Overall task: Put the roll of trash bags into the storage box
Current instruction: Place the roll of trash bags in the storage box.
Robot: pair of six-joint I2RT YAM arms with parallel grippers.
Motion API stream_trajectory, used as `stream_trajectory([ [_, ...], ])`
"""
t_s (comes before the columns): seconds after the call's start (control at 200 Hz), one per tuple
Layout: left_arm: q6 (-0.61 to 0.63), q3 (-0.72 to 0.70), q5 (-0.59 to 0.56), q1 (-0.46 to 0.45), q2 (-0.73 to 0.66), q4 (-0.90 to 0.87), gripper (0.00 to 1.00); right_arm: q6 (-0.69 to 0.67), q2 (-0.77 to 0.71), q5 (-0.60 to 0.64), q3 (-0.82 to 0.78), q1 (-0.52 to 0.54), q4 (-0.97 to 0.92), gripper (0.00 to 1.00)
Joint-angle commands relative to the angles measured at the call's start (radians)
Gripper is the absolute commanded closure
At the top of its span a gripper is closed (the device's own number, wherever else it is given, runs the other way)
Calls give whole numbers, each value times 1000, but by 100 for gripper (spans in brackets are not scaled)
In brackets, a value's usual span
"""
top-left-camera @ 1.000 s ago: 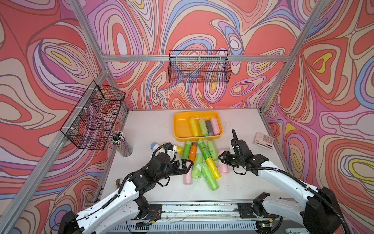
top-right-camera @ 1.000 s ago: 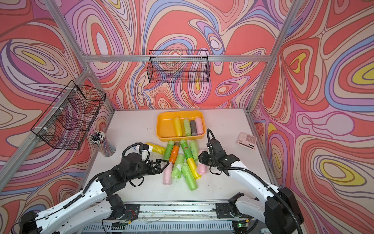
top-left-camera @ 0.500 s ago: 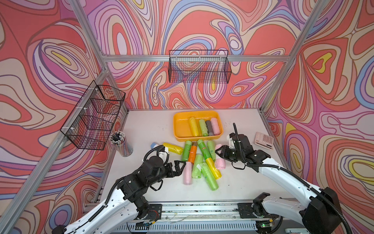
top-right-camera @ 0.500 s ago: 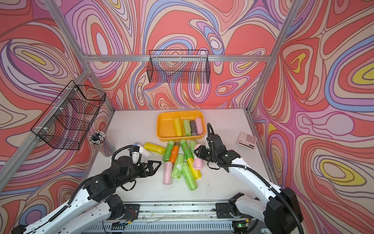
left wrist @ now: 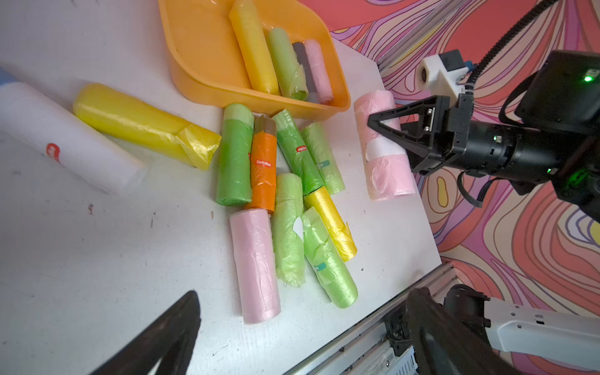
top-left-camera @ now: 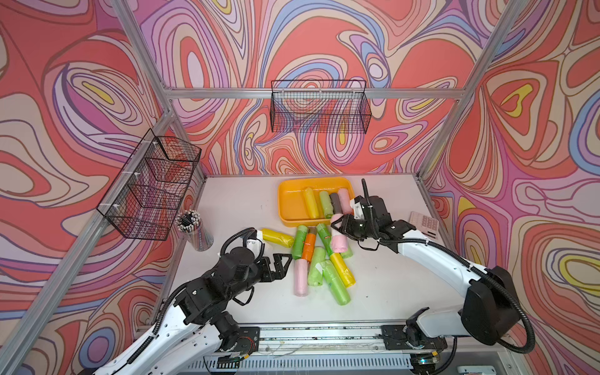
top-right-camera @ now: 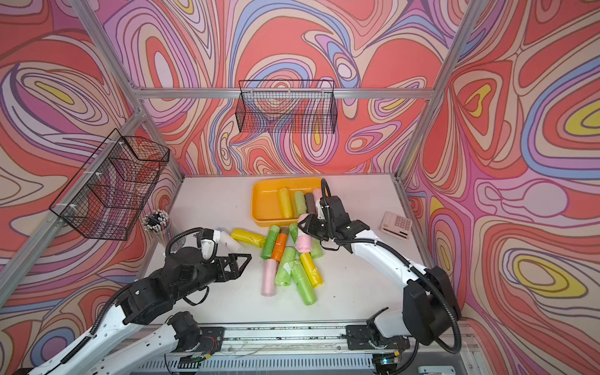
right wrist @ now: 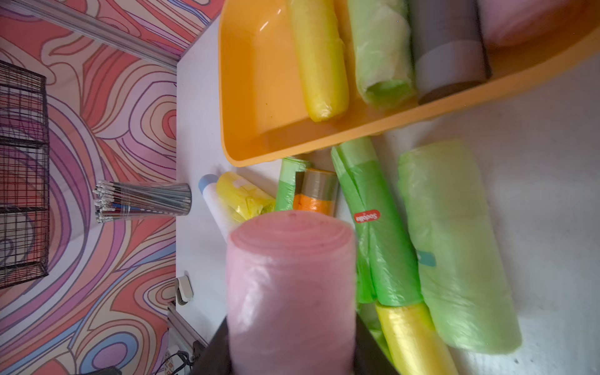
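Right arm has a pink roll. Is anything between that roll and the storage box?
Nothing visible. The right gripper holds the pink roll above the loose pile, just short of the storage box's near rim. Four rolls fill the box's side nearer that arm; the other half is bare, so only the rim needs clearing.

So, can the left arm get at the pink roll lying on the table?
Probably yes: the open left gripper sits beside the pink roll with bare table between; only a light green roll flanks its far side.
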Motion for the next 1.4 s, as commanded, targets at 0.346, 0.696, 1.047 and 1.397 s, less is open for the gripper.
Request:
stream_trajectory([
  [0.346, 159, 174, -76, -4, 133, -85, 0, 2, 230, -49, 219, 3, 118, 91],
  [0.696, 145, 191, -66, -4, 148, -89, 0, -1, 360, -34, 322, 9, 160, 92],
  [1.047, 81, 138, -31, -3, 145, -52, 0, -33, 476, -15, 446, 10, 132, 93],
  [1.397, 63, 121, -31, -4, 185, -36, 0, -60, 604, 9, 578, 11, 123, 93],
])
